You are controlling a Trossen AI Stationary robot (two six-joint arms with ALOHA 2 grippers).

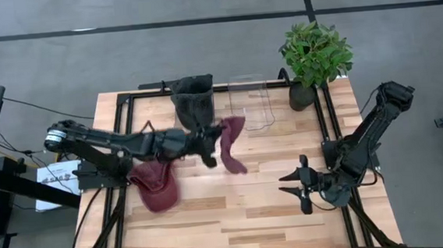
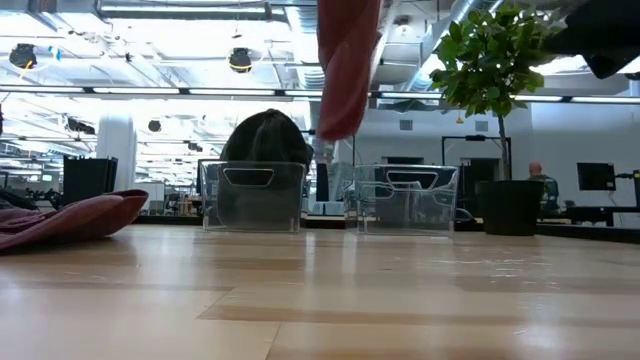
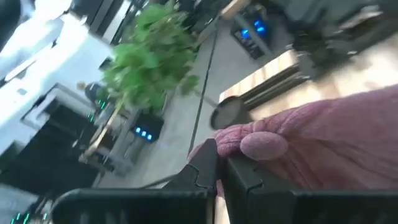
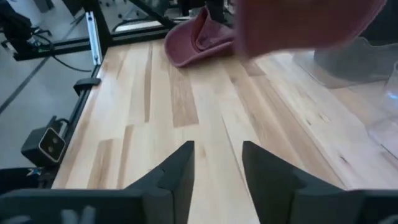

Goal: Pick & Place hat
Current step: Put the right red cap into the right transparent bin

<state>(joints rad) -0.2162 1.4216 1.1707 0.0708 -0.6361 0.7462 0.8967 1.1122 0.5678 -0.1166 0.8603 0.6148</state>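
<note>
The maroon baseball cap hangs in the air, pinched at one edge by the left gripper [image 1: 205,143], its loose end dangling down over the table [image 1: 251,208]. It sits just in front of the two bins, between the dark-filled bin [image 1: 193,101] and the empty clear bin [image 1: 252,102], well above the tabletop; the low view shows it [image 2: 346,60] hanging from above with nothing under it. The left wrist view confirms the fingers [image 3: 208,163] clamped on a fold of maroon fabric [image 3: 311,143].

Step in hand, as judged: transport, hat lifted and being carried toward a bin. Which bin is the target cannot be told from the frames; the empty clear bin is nearest to the hat's hanging end.

A second maroon hat [image 1: 155,183] lies flat on the table, on the near-left side of the held cap, under the left arm, untouched.

The right gripper [image 1: 302,182] waits over the table, well right of the cap and in front of the potted plant [image 1: 313,55], fingers spread and holding nothing.

Next move likely calls for: centre the dangling fabric over the bin opening, lower enough that the hanging end clears the rim, then release. Risk: floppy cloth draping on the bin wall.
</note>
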